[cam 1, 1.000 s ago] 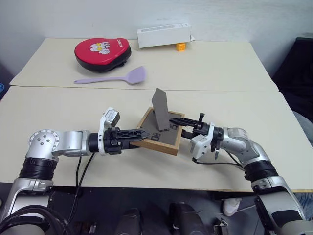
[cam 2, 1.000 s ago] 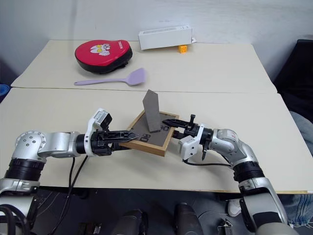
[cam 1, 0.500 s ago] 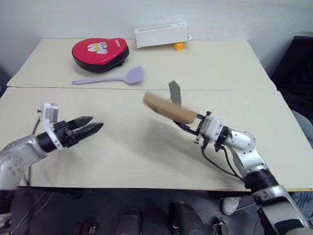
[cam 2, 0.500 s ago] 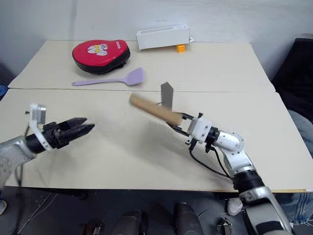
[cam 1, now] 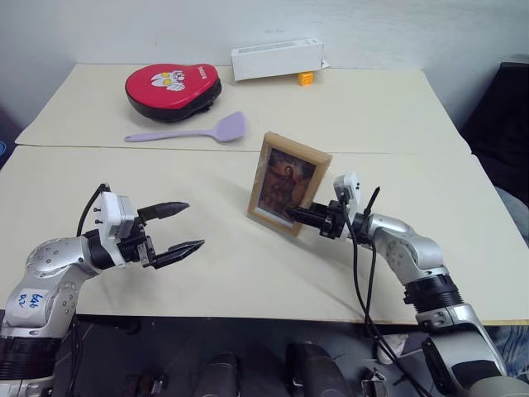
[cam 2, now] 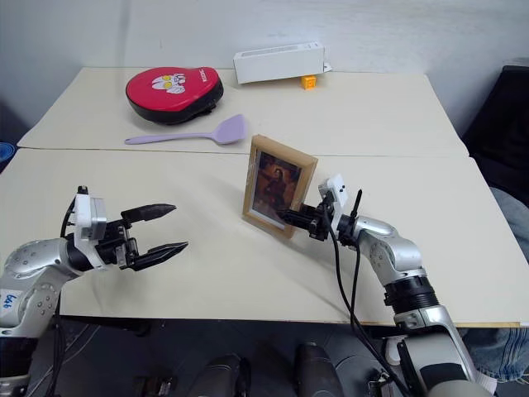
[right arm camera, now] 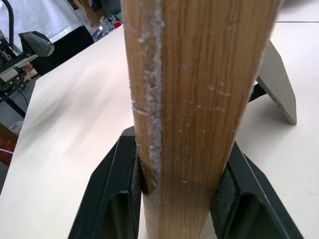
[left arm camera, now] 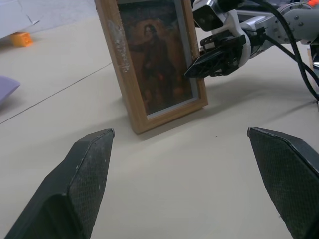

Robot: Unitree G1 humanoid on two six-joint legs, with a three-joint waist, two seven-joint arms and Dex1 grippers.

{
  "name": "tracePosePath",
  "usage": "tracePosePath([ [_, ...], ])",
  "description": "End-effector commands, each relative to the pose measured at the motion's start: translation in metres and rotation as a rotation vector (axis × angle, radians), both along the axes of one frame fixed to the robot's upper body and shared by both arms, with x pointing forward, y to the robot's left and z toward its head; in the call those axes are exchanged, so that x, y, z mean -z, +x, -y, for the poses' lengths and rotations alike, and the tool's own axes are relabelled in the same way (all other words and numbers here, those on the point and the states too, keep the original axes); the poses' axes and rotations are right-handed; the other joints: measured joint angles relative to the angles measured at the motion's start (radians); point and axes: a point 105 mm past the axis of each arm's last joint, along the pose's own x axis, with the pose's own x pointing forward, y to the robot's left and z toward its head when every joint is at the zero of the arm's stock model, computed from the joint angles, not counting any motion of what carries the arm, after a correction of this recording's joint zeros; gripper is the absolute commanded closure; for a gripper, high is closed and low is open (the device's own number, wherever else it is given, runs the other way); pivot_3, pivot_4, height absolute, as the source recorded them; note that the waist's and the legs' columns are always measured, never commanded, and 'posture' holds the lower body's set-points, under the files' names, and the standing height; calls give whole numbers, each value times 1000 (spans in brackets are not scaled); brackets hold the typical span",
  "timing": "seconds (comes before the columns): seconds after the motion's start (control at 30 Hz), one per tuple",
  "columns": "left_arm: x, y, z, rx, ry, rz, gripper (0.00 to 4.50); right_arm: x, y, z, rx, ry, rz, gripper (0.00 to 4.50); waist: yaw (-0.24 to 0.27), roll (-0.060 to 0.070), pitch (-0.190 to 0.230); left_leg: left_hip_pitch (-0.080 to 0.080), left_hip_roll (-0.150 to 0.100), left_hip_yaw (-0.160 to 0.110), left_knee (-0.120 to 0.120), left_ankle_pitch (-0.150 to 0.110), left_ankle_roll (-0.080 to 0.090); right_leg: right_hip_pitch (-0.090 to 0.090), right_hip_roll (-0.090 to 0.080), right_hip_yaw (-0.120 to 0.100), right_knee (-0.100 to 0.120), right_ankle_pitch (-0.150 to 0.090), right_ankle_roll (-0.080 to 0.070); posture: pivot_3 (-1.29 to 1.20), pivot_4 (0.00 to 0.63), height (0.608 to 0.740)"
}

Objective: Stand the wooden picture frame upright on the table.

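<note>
Table (cam 1: 248, 281): a large cream-beige top was seen, made of two slabs joined along a seam that ran across behind the frame.

Red pad (cam 1: 172, 85): a rounded red cushion with a cartoon face was laid on the far slab, towards the robot's left.

White box (cam 1: 276, 59): an oblong white box was set at the far edge, with a small orange block (cam 1: 306, 78) just beside it.

Spatula (cam 1: 192, 131): a lilac spatula was laid flat in front of the red pad, near the seam.

Wooden picture frame (cam 1: 287, 184): it was stood upright on the near slab, about mid-table, its brownish portrait turned towards the robot and its bottom edge seated on the table. In the right wrist view its grey easel leg (right arm camera: 276, 84) was seen folded out behind it, the foot down on the table.

Right gripper (cam 1: 304, 215): the frame's lower side edge on the robot's right was pinched between its two black fingers; the jaws were closed narrowly on the wood.

Left gripper (cam 1: 178, 227): it was held above the table well apart from the frame, on the robot's left, jaws spread wide and nothing between them.
</note>
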Motion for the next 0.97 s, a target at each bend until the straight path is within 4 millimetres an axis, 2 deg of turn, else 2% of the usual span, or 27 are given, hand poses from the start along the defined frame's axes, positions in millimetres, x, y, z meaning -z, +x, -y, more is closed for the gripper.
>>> tracePosePath([
  [0.03, -7, -1, -4, -10, 12, 43, 0, 14, 11, 16, 108, -56, -29, 3228, 0, 0, 0, 0, 0, 0, 0, 0, 0, 0, 0, 0, 0, 0, 0, 0, 150, 740],
  [0.07, -6, -1, -5, -11, 15, 38, 0, 13, 12, 17, 111, -59, -22, 3228, 0, 0, 0, 1, 0, 0, 0, 0, 0, 0, 0, 0, 0, 0, 0, 0, 150, 740],
  [0.13, -5, -2, -6, -10, 21, 28, 0, 4, 10, 18, 105, -24, 13, 2514, 2, 0, 0, 2, 0, 0, 0, 0, 0, 1, 0, 0, 1, 0, 0, 0, 150, 740],
  [0.2, -4, -2, -9, -16, 24, 13, 0, -3, 10, 19, 101, -18, 43, 2042, 2, 0, 0, 1, 0, 0, 0, 0, 0, 1, 0, 0, 0, 0, 0, 0, 150, 740],
  [0.4, 2, -1, -17, -53, 39, 8, 0, -15, -2, 30, 62, -41, 149, 90, 0, 0, 0, 0, 0, 0, -1, 0, 0, 0, 0, 0, 1, 0, 0, 0, 150, 740],
  [0.57, 18, -4, -37, -130, 63, -27, 0, -19, -37, 53, -35, -90, 229, 40, 1, 0, 0, 0, 0, 0, -2, 0, 0, 0, 0, 0, 0, 0, 0, 0, 150, 740],
  [0.67, 27, -8, -49, -185, 129, -20, 0, -22, -48, 72, -9, -167, 341, 40, 1, 0, 0, 0, 0, 0, -2, 0, 1, 1, 0, 0, -4, 0, 0, 0, 150, 740],
  [0.8, 38, -19, -77, -283, 244, -18, 0, -3, -82, 107, -79, -437, 562, 40, 3, 0, 0, 1, 0, 0, -5, -1, 1, 1, 0, 0, -5, 0, 0, 0, 150, 740],
  [0.97, 42, -31, -95, -343, 290, -4, 0, 9, -89, 138, -12, -560, 647, 40, 1, 0, 0, 3, 0, 2, -7, 0, 2, 2, 0, 1, -7, 1, 2, 0, 150, 740],
])
